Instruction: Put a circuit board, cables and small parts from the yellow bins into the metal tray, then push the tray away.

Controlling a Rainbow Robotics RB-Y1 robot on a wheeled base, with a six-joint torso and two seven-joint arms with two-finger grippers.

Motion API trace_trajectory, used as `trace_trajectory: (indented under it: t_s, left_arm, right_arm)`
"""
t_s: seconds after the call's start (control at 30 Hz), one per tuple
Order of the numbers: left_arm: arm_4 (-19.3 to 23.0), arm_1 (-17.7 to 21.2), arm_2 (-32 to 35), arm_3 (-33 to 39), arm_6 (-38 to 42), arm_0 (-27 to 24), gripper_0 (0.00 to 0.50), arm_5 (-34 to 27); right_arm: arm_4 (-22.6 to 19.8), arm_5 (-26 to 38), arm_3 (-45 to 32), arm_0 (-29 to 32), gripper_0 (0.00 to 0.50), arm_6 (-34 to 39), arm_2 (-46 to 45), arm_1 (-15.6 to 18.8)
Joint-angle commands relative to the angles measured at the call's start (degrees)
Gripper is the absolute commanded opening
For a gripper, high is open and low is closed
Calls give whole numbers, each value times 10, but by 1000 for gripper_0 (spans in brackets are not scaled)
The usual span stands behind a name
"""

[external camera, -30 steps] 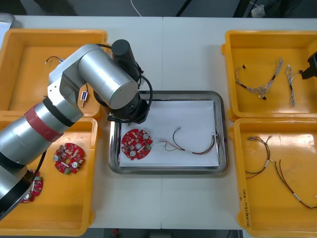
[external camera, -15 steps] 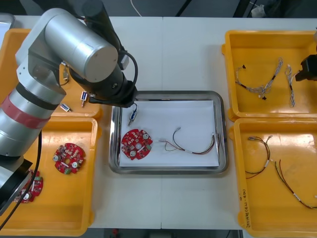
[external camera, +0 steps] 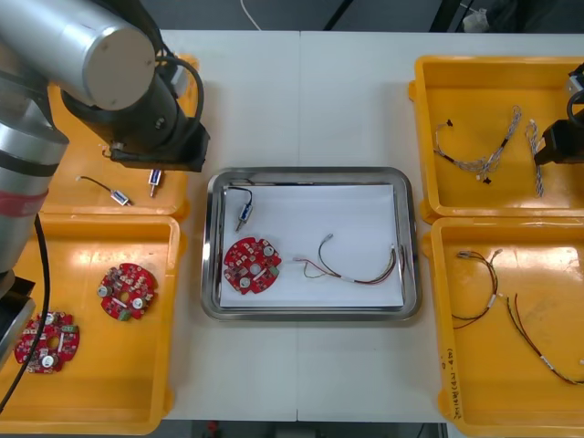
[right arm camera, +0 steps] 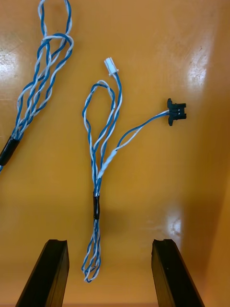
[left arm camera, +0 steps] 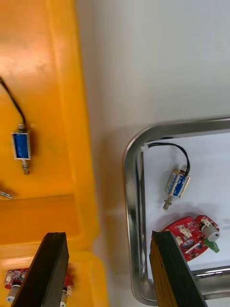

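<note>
My left gripper (left arm camera: 108,236), fingers (left arm camera: 51,261) apart, hangs outside the metal tray's (left arm camera: 131,192) left edge; a small metal part (left arm camera: 176,184) lies in its far left corner (the circuit board (left arm camera: 190,234) beside it). My right gripper (right arm camera: 111,242), also apart, hovers over a blue and white cable (right arm camera: 98,163) in a yellow bin (right arm camera: 191,57).

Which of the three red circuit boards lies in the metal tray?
The board inside the tray; the other two lie in the near left yellow bin.

One overhead camera, two wrist cameras.
The front view looks steeply down on the desk (external camera: 347,109), metal tray (external camera: 356,214) central. The left wrist view, close above the tray's left rim, shares it; the right wrist view looks closely into a yellow bin (right arm camera: 143,57) right of the tray.
</note>
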State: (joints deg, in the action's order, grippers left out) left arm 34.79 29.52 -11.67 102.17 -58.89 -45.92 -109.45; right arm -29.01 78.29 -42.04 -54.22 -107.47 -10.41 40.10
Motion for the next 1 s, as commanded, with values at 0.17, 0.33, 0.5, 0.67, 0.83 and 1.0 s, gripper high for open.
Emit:
trace_trajectory:
  t_s: [0.17, 0.33, 0.5, 0.67, 0.83, 1.0]
  left_arm:
    - [-16, 35, 83, -8, 28, -24, 500, -5]
    - [-35, 40, 113, -26, 17, -24, 500, -5]
    - [-63, 43, 127, -47, 6, -24, 500, -5]
    - [-88, 43, 146, -73, -3, -25, 500, 15]
    - [-107, 44, 151, -91, -10, -25, 500, 42]
    - [-115, 44, 154, -123, -8, -37, 500, 72]
  right_arm:
    - [-3, -39, 20, -26, 500, -15, -16, -1]
    - [-3, -41, 20, -26, 500, -11, -16, -5]
    - [-3, -42, 20, -25, 500, -5, -20, -14]
    - [-3, -43, 20, -19, 500, 1, -26, -22]
    - [-5, -50, 20, -4, 500, 2, -26, -25]
    - [-14, -61, 20, 10, 500, 2, -26, -27]
